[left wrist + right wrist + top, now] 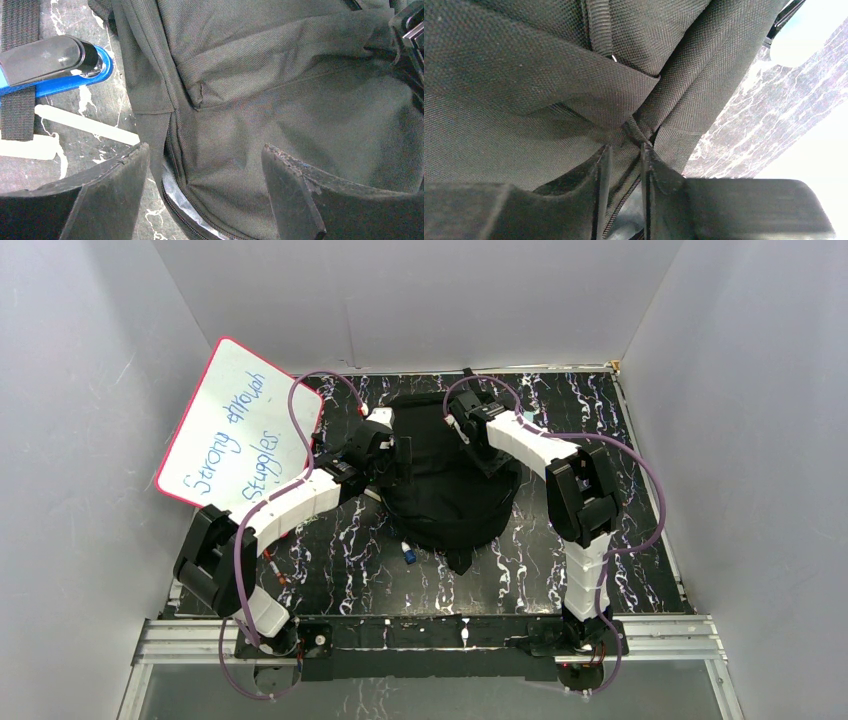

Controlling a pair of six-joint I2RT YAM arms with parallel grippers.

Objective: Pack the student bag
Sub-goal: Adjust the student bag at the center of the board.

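A black table (620, 540) veined with white, like marble, fills the middle of the top view. Pale grey walls (420, 300) close it in at the back and on both sides, and an aluminium rail (430, 635) runs along the bottom edge where the arm bases sit. The bag (445, 490) lies at the centre of the table, a rumpled black heap between the two arms. A whiteboard (240, 425) with a red rim and handwritten words leans against the wall at the upper left. A small blue and white item (408, 552) lies on the table just below the bag, and a red pen (275, 570) lies at the lower left, beside the left arm. The left gripper (205, 150) is at the left side of the bag with its jaws wide apart and nothing held; the fabric and a zipper line show in the gap. In the upper left of that wrist view, a blue tool (75, 75) with a black part on top lies on the table across a black strap (20, 75), with a white stick (85, 125) below it. The right gripper (624, 147) is at the top of the bag with its jaws narrowly apart and a ridge of fabric meeting their tips. Whether they pinch it cannot be told. The marbled surface shows at the right of that view.
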